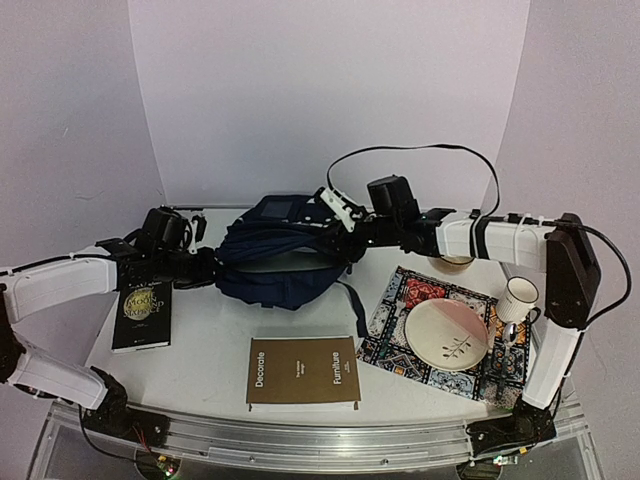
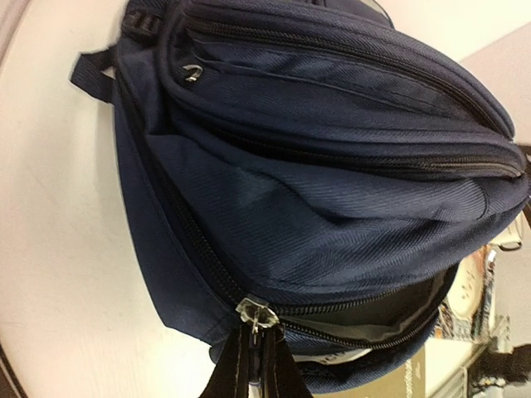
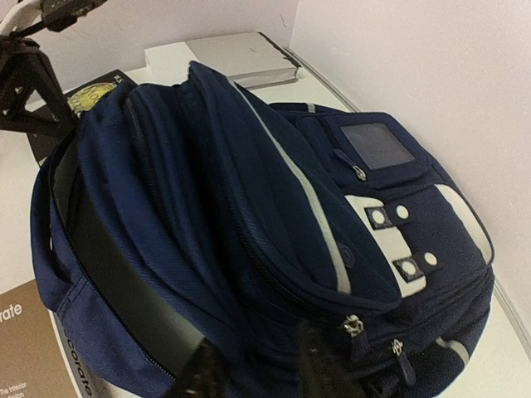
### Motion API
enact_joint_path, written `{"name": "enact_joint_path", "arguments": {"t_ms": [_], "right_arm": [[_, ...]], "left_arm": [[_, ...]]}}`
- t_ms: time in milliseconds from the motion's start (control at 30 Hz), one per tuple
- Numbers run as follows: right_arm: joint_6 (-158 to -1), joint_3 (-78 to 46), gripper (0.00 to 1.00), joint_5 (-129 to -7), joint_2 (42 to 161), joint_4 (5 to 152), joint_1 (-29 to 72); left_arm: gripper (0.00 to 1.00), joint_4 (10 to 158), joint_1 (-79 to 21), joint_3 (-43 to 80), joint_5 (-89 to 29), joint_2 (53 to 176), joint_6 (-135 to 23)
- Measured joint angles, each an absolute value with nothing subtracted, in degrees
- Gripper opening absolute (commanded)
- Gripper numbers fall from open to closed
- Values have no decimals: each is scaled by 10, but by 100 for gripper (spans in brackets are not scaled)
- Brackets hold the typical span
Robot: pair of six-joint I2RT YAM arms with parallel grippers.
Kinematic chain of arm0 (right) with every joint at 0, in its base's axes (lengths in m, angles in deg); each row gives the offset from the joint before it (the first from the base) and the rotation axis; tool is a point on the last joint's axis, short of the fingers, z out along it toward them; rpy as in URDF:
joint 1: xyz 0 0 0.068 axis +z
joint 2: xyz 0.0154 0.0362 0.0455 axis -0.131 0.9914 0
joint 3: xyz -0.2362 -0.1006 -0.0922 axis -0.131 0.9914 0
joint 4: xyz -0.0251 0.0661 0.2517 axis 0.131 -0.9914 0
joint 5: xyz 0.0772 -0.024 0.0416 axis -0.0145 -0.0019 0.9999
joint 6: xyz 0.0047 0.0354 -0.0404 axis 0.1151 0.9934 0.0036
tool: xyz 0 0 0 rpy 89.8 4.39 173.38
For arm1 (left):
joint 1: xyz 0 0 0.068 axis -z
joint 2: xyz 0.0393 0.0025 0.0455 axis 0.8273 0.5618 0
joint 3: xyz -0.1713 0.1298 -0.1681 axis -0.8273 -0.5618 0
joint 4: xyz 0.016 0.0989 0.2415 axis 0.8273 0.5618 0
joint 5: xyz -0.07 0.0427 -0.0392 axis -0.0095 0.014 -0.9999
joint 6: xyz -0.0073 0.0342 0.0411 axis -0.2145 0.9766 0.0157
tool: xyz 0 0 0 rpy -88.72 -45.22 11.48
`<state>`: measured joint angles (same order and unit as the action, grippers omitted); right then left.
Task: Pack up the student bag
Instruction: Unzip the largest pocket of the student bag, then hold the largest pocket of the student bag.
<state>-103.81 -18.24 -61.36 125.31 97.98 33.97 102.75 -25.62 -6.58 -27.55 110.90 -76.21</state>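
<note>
The student bag (image 1: 285,262), navy with white trim, lies on its side at the table's middle. My left gripper (image 1: 207,268) is at the bag's left end. In the left wrist view that gripper (image 2: 253,369) is shut on the pull tab of a zipper slider (image 2: 259,315). To the right of the slider the zip gapes over a dark lining (image 2: 390,319). My right gripper (image 1: 345,238) is at the bag's right end. In the right wrist view its fingers (image 3: 319,365) stand apart over the bag's fabric (image 3: 249,207), gripping nothing that I can make out.
A black book with a gold emblem (image 1: 143,312) lies left of the bag. A brown book (image 1: 302,371) lies in front of it. At the right, a patterned mat (image 1: 400,330) carries a plate (image 1: 447,333), with a mug (image 1: 517,298) beside it.
</note>
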Motion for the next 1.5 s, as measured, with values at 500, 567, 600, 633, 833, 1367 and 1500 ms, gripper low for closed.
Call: {"name": "enact_joint_path", "arguments": {"t_ms": [500, 567, 600, 633, 833, 1367, 1500], "right_arm": [[-1053, -226, 59, -689, 1238, 925, 467], [-1060, -250, 59, -689, 1255, 921, 476], [-1062, -258, 59, -688, 1263, 919, 479], [-1064, -265, 59, -688, 1272, 917, 482], [-1078, -283, 57, -689, 1322, 889, 495], [-1133, -286, 0, -759, 1350, 882, 501], [-1142, -256, 0, -759, 1322, 881, 496]], "left_arm": [[0, 1036, -200, -17, -401, 1169, -795], [0, 1035, -188, -2, -404, 1177, -796], [0, 1034, -182, 4, -406, 1180, -797], [0, 1034, -179, 8, -408, 1182, -799], [0, 1030, -175, 18, -414, 1193, -803], [0, 1050, -172, 21, -374, 1194, -784], [0, 1065, -194, 21, -366, 1194, -773]]}}
